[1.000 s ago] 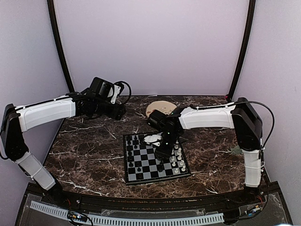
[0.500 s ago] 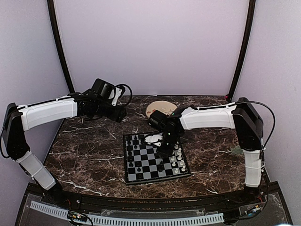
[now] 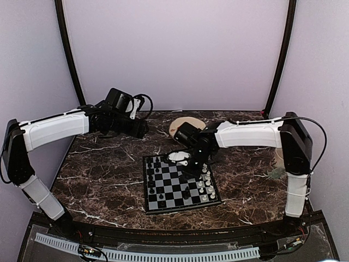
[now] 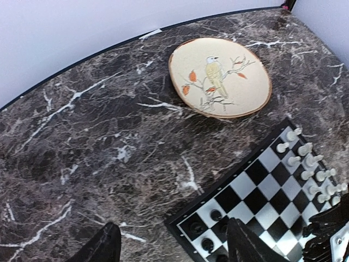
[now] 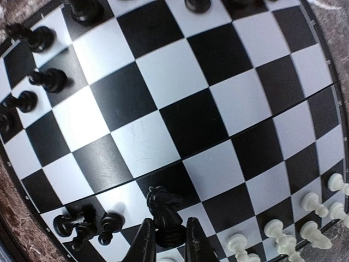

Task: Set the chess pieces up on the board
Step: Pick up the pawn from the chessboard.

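Observation:
The board (image 3: 169,189) lies mid-table, black chess pieces (image 3: 151,176) along its left side and white ones (image 3: 206,183) along its right. My right gripper (image 3: 188,166) hangs over the board's far right part. In the right wrist view this gripper (image 5: 169,222) is shut on a black knight (image 5: 163,210) above the board (image 5: 163,71), with white pawns (image 5: 311,210) to the right and toppled black pieces (image 5: 82,224) to the left. My left gripper (image 4: 174,244) is open and empty over the table beside the board's corner (image 4: 262,185).
A round beige plate (image 3: 182,124) with a bird design (image 4: 220,76) lies beyond the board near the back wall. Dark marble table (image 3: 103,174) surrounds the board. Purple walls close in at the back and both sides.
My right gripper has shut on the black knight and shifted slightly toward the far edge of the board. The left gripper has edged a little to the right.

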### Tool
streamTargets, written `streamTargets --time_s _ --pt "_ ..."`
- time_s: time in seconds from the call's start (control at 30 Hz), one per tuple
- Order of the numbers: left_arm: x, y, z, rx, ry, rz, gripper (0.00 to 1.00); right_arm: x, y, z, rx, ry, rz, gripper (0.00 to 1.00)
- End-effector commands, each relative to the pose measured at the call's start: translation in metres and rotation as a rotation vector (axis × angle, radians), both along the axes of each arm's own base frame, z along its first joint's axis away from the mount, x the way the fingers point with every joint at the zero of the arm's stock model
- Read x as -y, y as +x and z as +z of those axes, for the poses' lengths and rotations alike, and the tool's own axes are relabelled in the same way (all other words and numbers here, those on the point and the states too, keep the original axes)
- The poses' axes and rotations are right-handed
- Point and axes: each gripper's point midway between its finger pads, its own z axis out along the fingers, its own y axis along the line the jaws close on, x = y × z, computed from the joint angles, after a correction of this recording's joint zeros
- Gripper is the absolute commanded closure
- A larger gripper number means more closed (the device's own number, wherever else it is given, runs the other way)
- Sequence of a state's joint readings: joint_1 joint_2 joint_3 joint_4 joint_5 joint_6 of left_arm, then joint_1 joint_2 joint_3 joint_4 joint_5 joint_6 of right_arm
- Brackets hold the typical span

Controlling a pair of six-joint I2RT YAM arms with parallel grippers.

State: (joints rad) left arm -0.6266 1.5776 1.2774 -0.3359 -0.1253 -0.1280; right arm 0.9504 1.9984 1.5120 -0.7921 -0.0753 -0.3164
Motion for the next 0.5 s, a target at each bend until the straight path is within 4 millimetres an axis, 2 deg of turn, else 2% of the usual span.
streamTargets --time_s 0.0,0.13,0.3,0.47 --pt "0.039 -0.014 0.046 -0.05 -0.342 -0.057 0.33 -0.013 0.023 0.056 0.101 0.21 -0.007 0.96" --pt "0.066 -0.032 0.049 -0.169 -0.641 -0.097 0.41 -0.012 0.045 0.086 0.189 0.285 -0.03 0.96" --pt "0.098 -0.053 0.045 -0.349 -0.95 -0.194 0.51 -0.005 0.069 0.114 0.323 0.307 -0.058 0.95" --pt "0.115 -0.065 0.03 -0.464 -1.098 -0.216 0.52 -0.003 0.076 0.131 0.366 0.354 -0.077 0.95"
